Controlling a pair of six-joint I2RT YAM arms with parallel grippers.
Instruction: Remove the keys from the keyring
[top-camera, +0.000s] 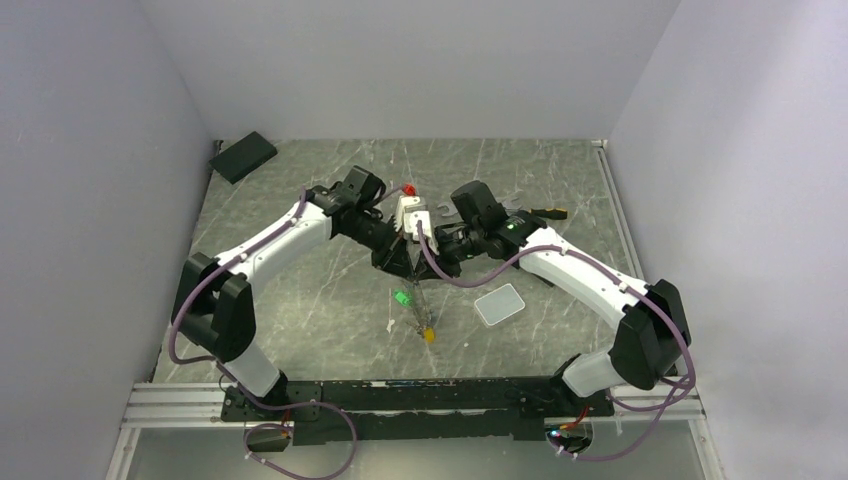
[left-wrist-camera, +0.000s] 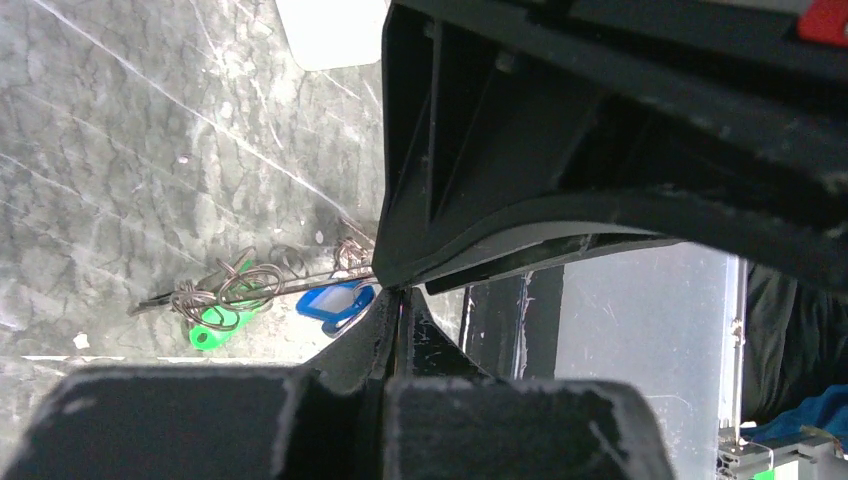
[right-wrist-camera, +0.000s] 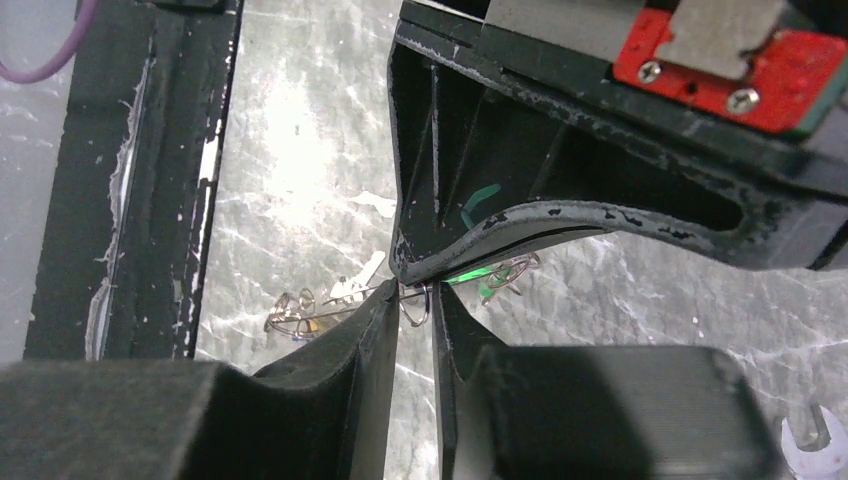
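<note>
Both arms meet over the middle of the table (top-camera: 300, 300). The left gripper (left-wrist-camera: 395, 318) has its fingers pressed together. The thin wire of the keyring (left-wrist-camera: 300, 278) runs into their tips, so I judge that it is pinching the ring. The right gripper (right-wrist-camera: 415, 300) is almost closed around a small wire loop, which seems to be part of the same ring. The keys (left-wrist-camera: 215, 295) sit in a bunch on the wire, just near of the two grippers, with a green tag (left-wrist-camera: 212, 325) and a blue tag (left-wrist-camera: 335, 300) among them. I cannot tell if the bunch touches the table.

The step in hand, I think, is to slide one key off the ring. One gripper should hold the wire firm without turning. The other should move only one key along the wire to the open end. A slow, small pull is better, because the thin wire can slip out or bend.
</note>
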